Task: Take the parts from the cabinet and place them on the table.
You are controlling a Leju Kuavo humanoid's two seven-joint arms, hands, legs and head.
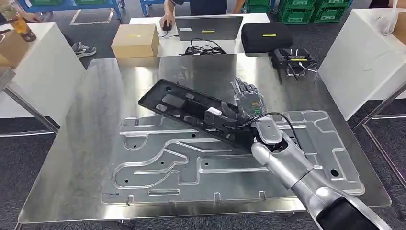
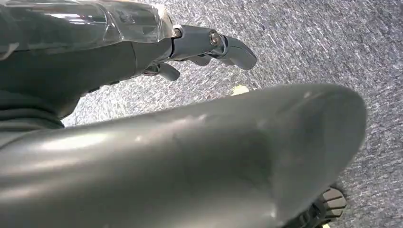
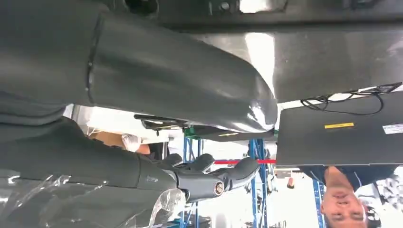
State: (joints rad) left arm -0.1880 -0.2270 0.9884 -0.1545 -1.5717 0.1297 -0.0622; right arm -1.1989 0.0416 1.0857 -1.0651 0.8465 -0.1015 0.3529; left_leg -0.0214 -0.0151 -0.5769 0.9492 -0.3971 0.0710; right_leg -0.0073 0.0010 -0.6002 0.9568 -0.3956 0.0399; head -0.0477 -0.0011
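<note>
Reaching over the shiny steel table (image 1: 86, 158), the right hand (image 1: 248, 101) lies at the near-right end of a long black moulded plastic part (image 1: 191, 108), its dark fingers (image 1: 242, 87) spread above the part's far edge; whether it grips the part or only rests against it cannot be told from the head view, and the right wrist view shows the thumb and fingers (image 3: 237, 172) apart with nothing plainly between them. That black part lies slantwise, its far-left end resting on bare table and its near-right end under the hand, crossing the upper edge of a large flat silver metal panel (image 1: 191, 167) with stamped grooves and cut-outs, which covers much of the table's near half. A black cable (image 1: 282, 117) loops from the wrist of the silver right arm (image 1: 297, 172). The left hand (image 2: 204, 45) hangs over grey speckled carpet (image 2: 309, 42), fingers loosely curled and holding nothing. Beyond the steel table's far edge stands a white table (image 1: 167, 47) carrying a tan cardboard box (image 1: 135, 40), a dark grey laptop (image 1: 208, 28), a black oblong case (image 1: 266, 37) and tangled black leads (image 1: 203, 48). A person's hand (image 1: 166, 23) rests on a mouse beside the laptop. Green plastic crates (image 1: 311, 10) stand further back.
</note>
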